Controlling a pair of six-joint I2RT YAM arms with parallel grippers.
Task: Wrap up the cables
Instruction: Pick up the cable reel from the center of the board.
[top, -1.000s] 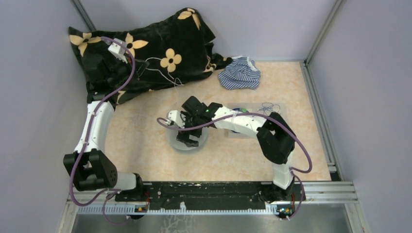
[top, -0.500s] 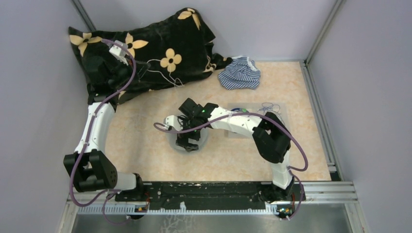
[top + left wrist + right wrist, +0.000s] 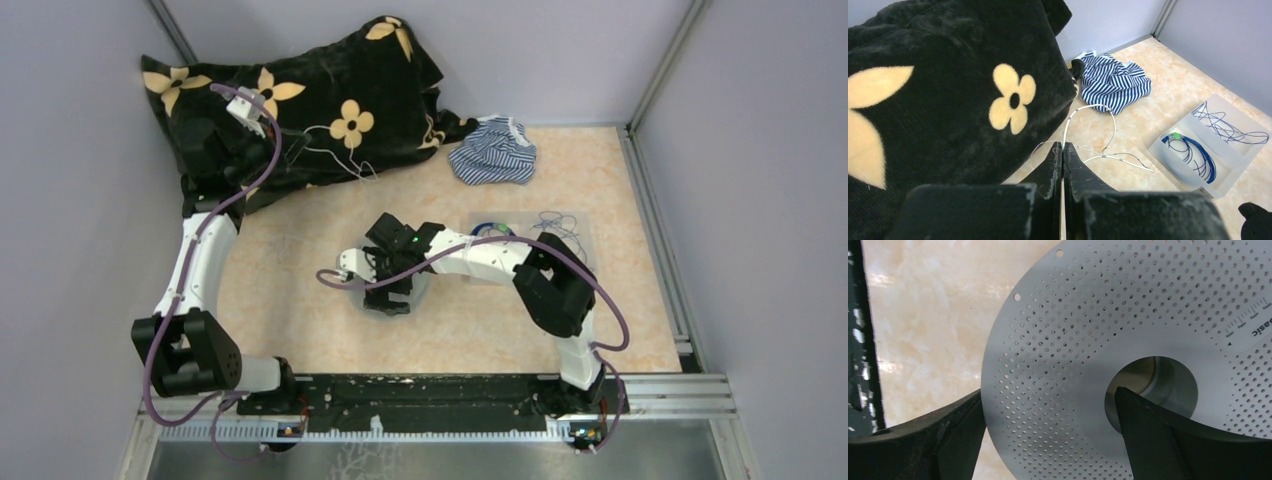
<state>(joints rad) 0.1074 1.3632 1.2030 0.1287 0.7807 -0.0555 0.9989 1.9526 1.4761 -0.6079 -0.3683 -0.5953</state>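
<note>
Where the left arm reaches to the far left corner of the counter (image 3: 1168,85), the left tool (image 3: 1063,146) hangs at the edge of a black blanket (image 3: 938,115) with yellow flowers. Its jaws are clenched tip to tip. A white cable (image 3: 1090,105) runs out from between the tips, so the tool is grasping it. From the tips the cable rises in a loop toward a striped cloth (image 3: 1113,85), and thinner strands trail over the counter to either side. The cloth lies bunched just beside the blanket, by the far wall.

The blue cables lie in a clear tray (image 3: 1228,172) on the counter's right half, well apart from the left tool. The tray has two compartments:
- One holds a blue coil (image 3: 1198,155) with a green bit (image 3: 1175,135) on it.
- The other holds a loose blue tangle (image 3: 1223,125).

The right arm bends across the middle of the counter. The right tool (image 3: 1048,395) is released, jaws spread wide over a pale perforated spool (image 3: 1073,315) lying flat. One finger sits outside the spool's rim; the other stands in its centre hole. Whether either finger presses on the spool cannot be told. In the top view the right forearm hides part of the tray.
</note>
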